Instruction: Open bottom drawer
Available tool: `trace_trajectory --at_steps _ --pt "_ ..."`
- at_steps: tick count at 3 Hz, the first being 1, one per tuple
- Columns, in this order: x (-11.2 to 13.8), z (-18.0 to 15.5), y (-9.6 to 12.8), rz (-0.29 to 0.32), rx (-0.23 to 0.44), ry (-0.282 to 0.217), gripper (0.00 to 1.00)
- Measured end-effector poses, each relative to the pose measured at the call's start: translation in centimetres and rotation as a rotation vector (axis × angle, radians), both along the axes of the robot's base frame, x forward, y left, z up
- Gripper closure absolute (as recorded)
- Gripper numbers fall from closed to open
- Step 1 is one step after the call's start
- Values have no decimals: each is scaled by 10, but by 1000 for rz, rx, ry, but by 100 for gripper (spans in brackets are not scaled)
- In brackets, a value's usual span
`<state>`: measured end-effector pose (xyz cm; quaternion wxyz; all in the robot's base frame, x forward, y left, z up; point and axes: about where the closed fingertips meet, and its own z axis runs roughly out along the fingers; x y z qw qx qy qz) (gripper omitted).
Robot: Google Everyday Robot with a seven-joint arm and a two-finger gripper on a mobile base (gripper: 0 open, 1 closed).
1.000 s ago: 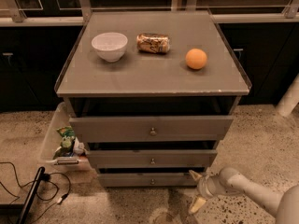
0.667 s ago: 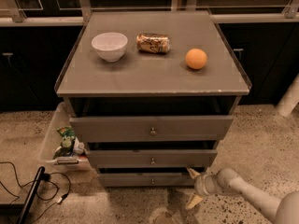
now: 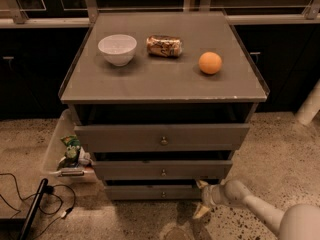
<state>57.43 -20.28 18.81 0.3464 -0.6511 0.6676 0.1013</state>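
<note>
The bottom drawer (image 3: 145,192) is the lowest, shortest grey front of the chest, with a small brass knob (image 3: 163,194) at its centre. It sits back under the middle drawer (image 3: 150,170), with only a dark gap above it. My gripper (image 3: 201,199) is low near the floor, at the right end of the bottom drawer's front. Its two pale fingers (image 3: 201,213) stand spread apart, one above the other, with nothing between them. It is to the right of the knob and not touching it.
The top drawer (image 3: 125,136) juts out furthest. On the chest top (image 3: 165,81) stand a white bowl (image 3: 117,49), a can lying on its side (image 3: 164,46) and an orange (image 3: 210,63). A clear bin with packets (image 3: 67,154) and cables (image 3: 30,204) lie on the floor at the left.
My gripper has crept a little to the left, closer to the right end of the bottom drawer. The drawers have not moved.
</note>
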Motion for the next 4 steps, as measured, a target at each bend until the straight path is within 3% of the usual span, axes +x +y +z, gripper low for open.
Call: trace_trajectory --at_steps 2,3,4 --pt "20 -37 0 23 -55 4 0" --pt "19 -40 0 22 -56 20 0" --pt "19 -40 0 22 -56 20 19"
